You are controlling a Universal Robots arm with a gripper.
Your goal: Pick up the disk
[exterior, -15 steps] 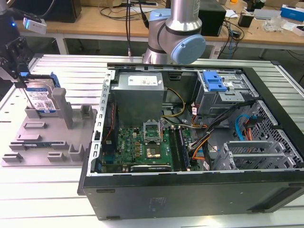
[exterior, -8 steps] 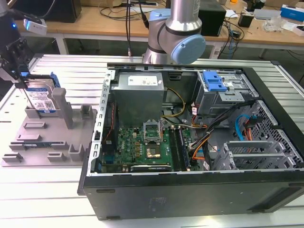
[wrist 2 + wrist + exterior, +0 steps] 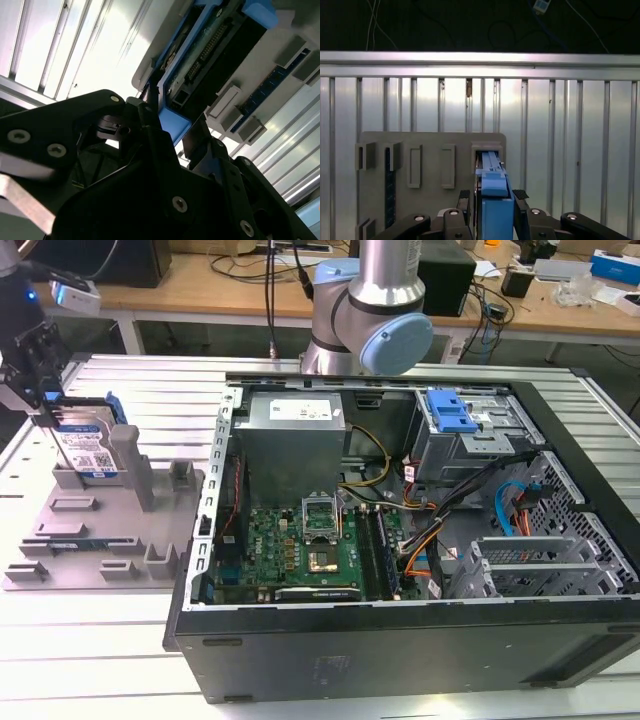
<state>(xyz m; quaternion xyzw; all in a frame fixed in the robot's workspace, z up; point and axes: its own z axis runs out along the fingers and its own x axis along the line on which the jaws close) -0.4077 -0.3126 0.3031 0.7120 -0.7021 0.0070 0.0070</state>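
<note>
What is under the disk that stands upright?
The grey fixture is under the disk, which stands on edge in one of its slots. The slatted metal table lies below the fixture. The slot's floor and the disk's lower edge are covered.

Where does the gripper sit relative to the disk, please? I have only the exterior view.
Observer: In the first wrist view the gripper is centred on the disk. The disk's blue rail lies along the gripper's midline.
Operator: Thank you. Is the disk seated in anything?
Observer: Yes, its far end sits inside a raised pocket of the grey fixture.
Operator: Can you see its connectors?
Observer: In the second wrist view a row of connector pins shows on the disk's dark side, between the blue rail's corners.
</note>
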